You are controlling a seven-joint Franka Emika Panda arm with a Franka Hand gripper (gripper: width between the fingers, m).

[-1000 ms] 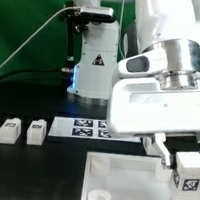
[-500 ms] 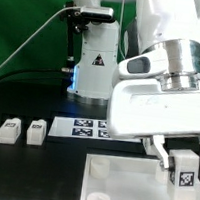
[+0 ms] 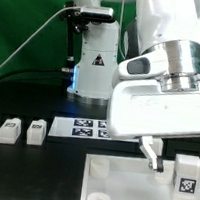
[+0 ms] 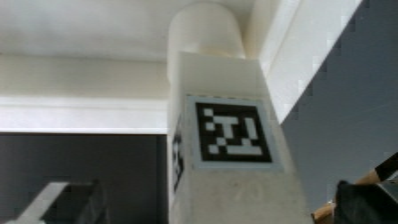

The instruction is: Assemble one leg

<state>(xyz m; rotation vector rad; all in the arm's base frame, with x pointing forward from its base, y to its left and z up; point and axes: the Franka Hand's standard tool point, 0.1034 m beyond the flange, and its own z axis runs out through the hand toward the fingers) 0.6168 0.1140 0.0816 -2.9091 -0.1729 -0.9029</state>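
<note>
A leg (image 3: 187, 176), a small white block with a black-and-white tag, stands upright at the exterior view's right on the white square panel (image 3: 119, 179). My gripper (image 3: 179, 167) straddles it. One finger (image 3: 151, 154) stands apart from the leg with a gap between them; the other finger is out of frame. In the wrist view the leg (image 4: 222, 130) fills the middle, its far end at the round socket in the panel's (image 4: 89, 70) corner. My gripper (image 4: 205, 205) is open there, with dark fingers on either side that do not press the leg.
Two more legs (image 3: 7, 130) (image 3: 35, 131) lie on the black table at the exterior view's left. The marker board (image 3: 85, 128) lies behind the panel. A round socket (image 3: 99, 198) shows in the panel's near corner. The robot base (image 3: 95, 62) stands behind.
The visible finger has moved away from the leg toward the exterior view's left, opening a gap. The leg has sunk slightly lower onto the panel.
</note>
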